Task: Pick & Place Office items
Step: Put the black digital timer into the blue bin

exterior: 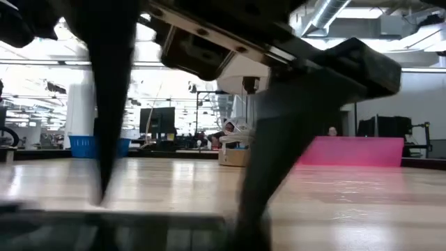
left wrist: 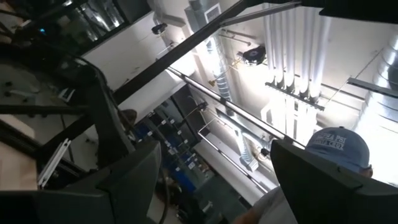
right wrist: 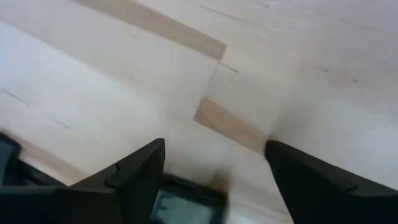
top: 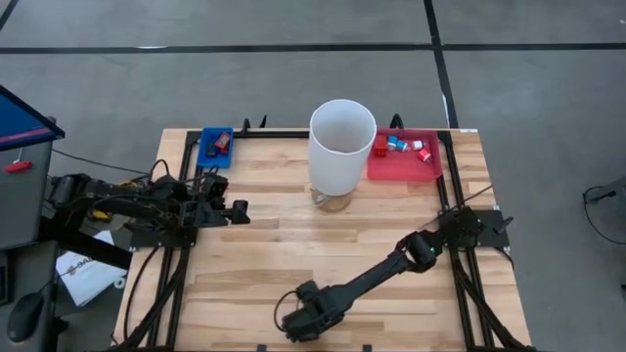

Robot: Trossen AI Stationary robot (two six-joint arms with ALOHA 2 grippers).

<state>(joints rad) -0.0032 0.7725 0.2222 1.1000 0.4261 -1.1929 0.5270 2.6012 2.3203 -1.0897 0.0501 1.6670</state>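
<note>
From my overhead feed, the right end effector (top: 293,321) is low at the near edge of the wooden surface (top: 264,264), its arm stretched diagonally from the right-side mount. Its wrist camera shows both dark fingers (right wrist: 134,177) spread apart with bare wood and a dark-edged, greenish panel between them; nothing is pinched. The low camera is mostly blocked by these fingers, standing close in front of it.

The left end effector (top: 238,210) hangs over the left part of the surface, pointing toward the centre, just beside the blue tray (top: 215,147). Its wrist camera looks up at ceiling pipes and a person's cap; the two fingers (left wrist: 124,186) stand apart and hold nothing.

Office items: I count several small pieces, red and blue-white, lying in the red tray (top: 403,156) at the far right of the surface (top: 401,145). One small red piece, with something dark beside it, sits in the blue tray at the far left (top: 221,143). I cannot tell their exact shapes from here.

The tall white cylinder (top: 342,147) stands upright between the two trays, at the far middle of the surface. No loose items on the open wood that I can make out.
</note>
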